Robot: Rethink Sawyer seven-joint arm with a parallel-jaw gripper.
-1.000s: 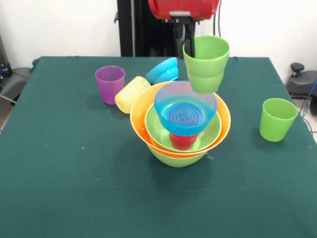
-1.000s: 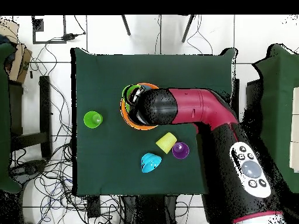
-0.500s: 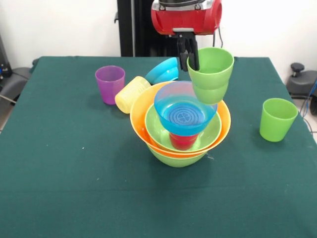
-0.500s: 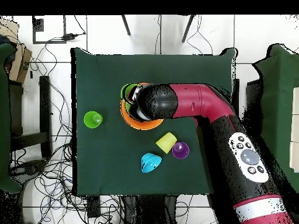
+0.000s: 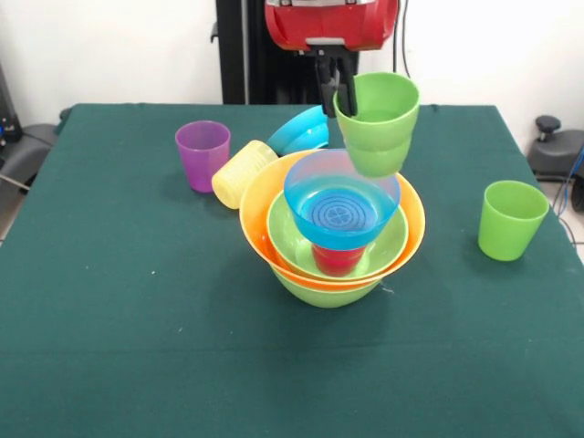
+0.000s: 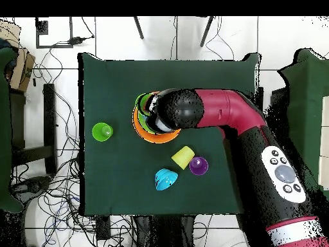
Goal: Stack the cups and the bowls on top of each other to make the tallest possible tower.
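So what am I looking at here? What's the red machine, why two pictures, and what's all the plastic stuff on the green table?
The red machine is a robot arm. One picture is taken from across the table, the other from straight above. Its end effector grips the rim of a light green cup, held in the air over a pile: a lime green bowl, an orange bowl, another lime green bowl, a red cup and a blue bowl on top. On the green table are a purple cup, a yellow cup on its side, a tipped blue bowl and another green cup.
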